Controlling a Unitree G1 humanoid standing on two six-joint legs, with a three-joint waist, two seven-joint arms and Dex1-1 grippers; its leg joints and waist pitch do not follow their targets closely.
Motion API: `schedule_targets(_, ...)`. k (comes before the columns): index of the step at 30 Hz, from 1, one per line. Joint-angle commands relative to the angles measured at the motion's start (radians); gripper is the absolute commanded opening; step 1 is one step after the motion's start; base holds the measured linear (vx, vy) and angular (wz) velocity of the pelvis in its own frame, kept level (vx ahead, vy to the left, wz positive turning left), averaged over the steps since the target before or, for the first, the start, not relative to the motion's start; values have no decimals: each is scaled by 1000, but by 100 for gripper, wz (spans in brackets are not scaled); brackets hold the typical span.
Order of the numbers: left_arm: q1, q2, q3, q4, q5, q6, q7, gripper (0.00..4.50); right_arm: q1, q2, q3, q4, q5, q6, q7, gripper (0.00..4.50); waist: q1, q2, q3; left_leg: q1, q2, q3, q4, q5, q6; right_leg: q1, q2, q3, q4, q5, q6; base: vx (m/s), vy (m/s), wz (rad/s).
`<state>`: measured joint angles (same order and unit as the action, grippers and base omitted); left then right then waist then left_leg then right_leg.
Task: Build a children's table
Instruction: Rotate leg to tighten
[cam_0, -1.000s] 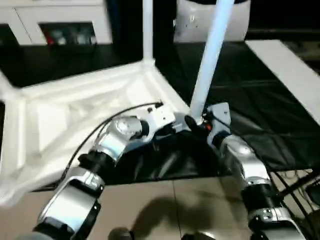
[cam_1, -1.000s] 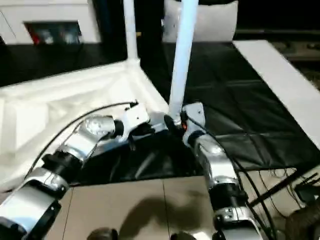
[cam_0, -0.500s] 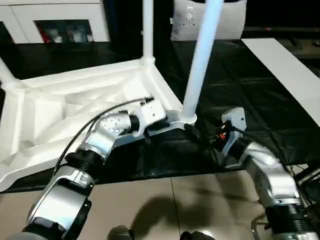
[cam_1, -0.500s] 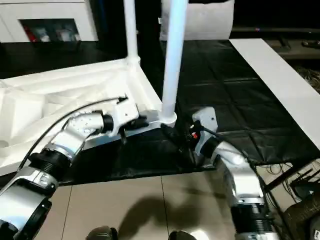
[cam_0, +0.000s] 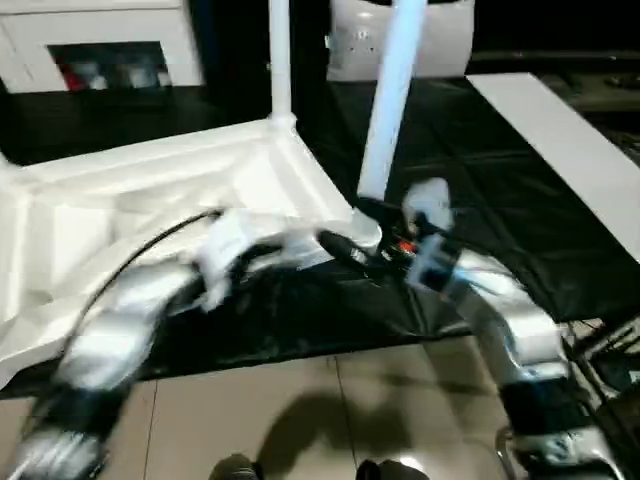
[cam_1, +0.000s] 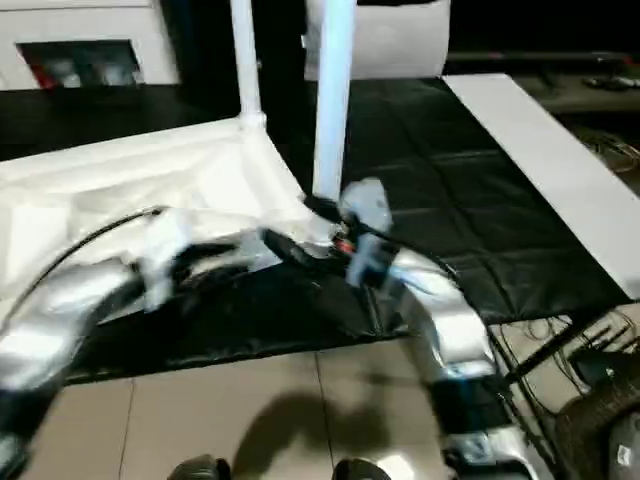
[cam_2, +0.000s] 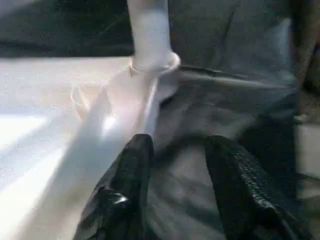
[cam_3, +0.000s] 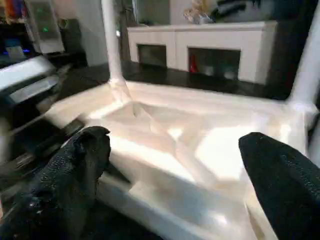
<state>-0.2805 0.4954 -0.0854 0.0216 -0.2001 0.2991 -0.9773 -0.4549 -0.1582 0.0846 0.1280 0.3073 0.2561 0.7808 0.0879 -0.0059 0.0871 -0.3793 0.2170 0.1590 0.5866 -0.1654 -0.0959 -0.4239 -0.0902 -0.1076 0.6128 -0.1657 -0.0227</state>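
The children's table (cam_0: 150, 200) lies upside down on a black mat, a white square top with its ribbed underside facing up. One white leg (cam_0: 385, 110) stands in the near right corner socket, and another leg (cam_0: 278, 60) stands at the far corner. My left gripper (cam_2: 180, 190) is open beside the near rim, just short of that socket, with only mat between its fingers. My right gripper (cam_3: 182, 175) is wide open at the same corner (cam_0: 368, 228), facing across the underside and holding nothing.
A white cabinet (cam_0: 100, 40) stands at the back left and a pale pillow (cam_0: 445, 40) behind the legs. A white board (cam_0: 560, 140) lies along the mat's right side. Cables (cam_0: 610, 350) trail at the lower right, with tiled floor (cam_0: 300, 410) in front.
My left gripper has opened and its arm is drawing back to the left, blurred. My right gripper opened wider, moved away from the leg's base, then came back to the corner.
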Motion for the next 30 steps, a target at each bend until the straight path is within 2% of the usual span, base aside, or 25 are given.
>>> schedule_targets(1, 63, 62, 25, -171, -93, 125, -51, 235, -38, 34, 21, 68, -38, -18, -40, 450, -6, 6, -71, 10, 18, 5, -80, -244, 14, 56, -52, 59, -64, -288, -188, 0, 0, 0)
schedule_targets(2, 63, 62, 25, -171, -93, 125, -51, 235, -38, 34, 21, 68, -38, -18, -40, 450, -7, 6, -66, 11, 16, 7, -82, -256, 14, 52, -46, 58, -71, -305, -179, 0, 0, 0)
schedule_targets(3, 110, 92, 28, -230, -95, 167, -58, 254, -65, 56, 27, 118, -65, -31, -82, 450, -6, 6, -65, 22, 17, 9, -81, -284, 1, 45, -45, 61, -73, -318, -176, 0, 0, 0)
schedule_targets(4, 117, 95, 28, -236, -90, 171, -57, 259, -70, 58, 27, 128, -70, -34, -90, 450, -9, 5, -62, 16, 15, 7, -84, -296, -2, 49, -44, 60, -73, -332, -171, 0, 0, 0)
schedule_targets(5, 145, 112, 23, -252, -53, 191, -43, 262, -98, 69, 31, 186, -98, -54, -128, 450, -7, 1, -61, 23, 15, 10, -85, -324, -10, 46, -43, 63, -80, -368, -151, 0, 0, 0)
schedule_targets(6, 150, 115, 21, -254, -47, 195, -40, 268, -102, 70, 31, 195, -103, -57, -133, 450, -11, 1, -55, 21, 10, 7, -89, -356, -18, 48, -44, 64, -83, -423, -136, 0, 0, 0)
schedule_targets(7, 171, 140, 8, -259, -1, 215, -16, 278, -131, 79, 32, 253, -125, -71, -167, 450, -9, 3, -58, 25, 12, 6, -88, -364, -23, 48, -48, 65, -85, -439, -126, 0, 0, 0)
schedule_targets(8, 180, 152, -1, -254, 29, 222, 3, 290, -149, 87, 27, 287, -130, -71, -188, 450, -13, -5, -58, 24, 9, 5, -89, -365, -24, 49, -46, 67, -87, -458, -111, 0, 0, 0)
schedule_targets(9, 180, 152, -1, -254, 29, 222, 3, 298, -149, 87, 27, 287, -130, -71, -188, 450, -12, -2, -60, 21, 9, 2, -89, -361, -25, 51, -48, 66, -85, -460, -106, 0, 0, 0)
schedule_targets(10, 192, 178, -10, -269, 36, 263, 47, 311, -180, 113, 0, 342, -109, -52, -216, 450, -15, 4, -64, 29, 10, 4, -87, -363, -29, 44, -47, 69, -85, -442, -109, 0, 0, 0)
schedule_targets(12, 198, 191, -12, -278, 37, 286, 63, 311, -197, 133, -23, 371, -88, -35, -233, 450, -16, 1, -67, 26, 8, 4, -86, -353, -26, 49, -45, 69, -82, -412, -120, 0, 0, 0)
schedule_targets(13, 200, 201, -16, -278, 47, 291, 66, 334, -210, 141, -28, 396, -91, -46, -249, 450, -14, 2, -67, 28, 10, 4, -86, -348, -25, 47, -45, 69, -82, -399, -124, 0, 0, 0)
schedule_targets(14, 203, 209, -21, -273, 59, 295, 72, 334, -225, 148, -31, 427, -101, -66, -271, 450, -15, 2, -67, 28, 9, 5, -85, -344, -25, 46, -44, 70, -81, -385, -129, 0, 0, 0)
schedule_targets(15, 203, 212, -25, -269, 72, 298, 78, 343, -237, 153, -36, 453, -105, -85, -291, 450, -14, 3, -71, 26, 10, 5, -84, -326, -27, 51, -44, 69, -74, -349, -143, 0, 0, 0)
schedule_targets(16, 203, 212, -25, -269, 72, 298, 78, 347, -237, 153, -36, 453, -105, -85, -291, 450, -14, 3, -71, 29, 10, 7, -83, -327, -28, 47, -44, 70, -75, -343, -146, 0, 0, 0)
schedule_targets(17, 206, 214, -27, -265, 89, 299, 89, 354, -250, 164, -55, 490, -101, -117, -323, 450, -12, 1, -75, 29, 10, 8, -82, -314, -27, 51, -43, 70, -72, -322, -151, 0, 0, 0)
schedule_targets(18, 206, 214, -28, -263, 98, 301, 95, 354, -258, 169, -66, 509, -99, -129, -338, 450, -10, 3, -76, 28, 10, 8, -82, -307, -28, 51, -45, 71, -69, -310, -155, 0, 0, 0)
schedule_targets(19, 208, 212, -29, -252, 125, 287, 113, 365, -286, 174, -102, 571, -87, -157, -386, 450, -10, 4, -76, 28, 11, 8, -82, -307, -33, 50, -45, 71, -69, -302, -160, 0, 0, 0)
schedule_targets(20, 207, 210, -28, -249, 129, 285, 120, 385, -294, 173, -112, 588, -86, -167, -403, 450, -10, 4, -80, 29, 11, 8, -81, -307, -35, 51, -45, 70, -67, -295, -164, 0, 0, 0)
schedule_targets(21, 207, 208, -27, -247, 132, 284, 125, 385, -299, 173, -119, 599, -85, -173, -413, 450, -6, 3, -81, 32, 10, 11, -79, -300, -37, 50, -43, 71, -64, -271, -170, 0, 0, 0)
schedule_targets(23, 204, 209, -27, -246, 128, 284, 154, 389, -322, 170, -151, 645, -82, -195, -443, 450, -4, 2, -83, 31, 9, 11, -78, -303, -39, 52, -42, 71, -61, -260, -170, 0, 0, 0)
schedule_targets(25, 190, 201, -14, -229, 141, 264, 195, 417, -357, 149, -190, 705, -65, -219, -474, 450, -3, 1, -86, 29, 8, 10, -77, -297, -39, 55, -42, 68, -58, -243, -171, 0, 0, 0)
schedule_targets(26, 187, 198, -12, -223, 147, 256, 204, 417, -363, 144, -196, 715, -62, -223, -477, 450, -3, -4, -85, 29, 8, 11, -77, -302, -37, 54, -42, 68, -61, -250, -168, 0, 0, 0)
schedule_targets(28, 174, 188, -2, -203, 166, 242, 233, 430, -382, 120, -210, 747, -59, -240, -491, 450, -1, -2, -86, 30, 7, 12, -75, -307, -36, 54, -43, 68, -62, -266, -164, 0, 0, 0)
schedule_targets(30, 166, 181, 2, -192, 178, 239, 249, 439, -398, 103, -225, 773, -56, -254, -496, 450, -1, -9, -85, 25, 6, 12, -74, -299, -32, 57, -43, 68, -63, -280, -151, 0, 0, 0)
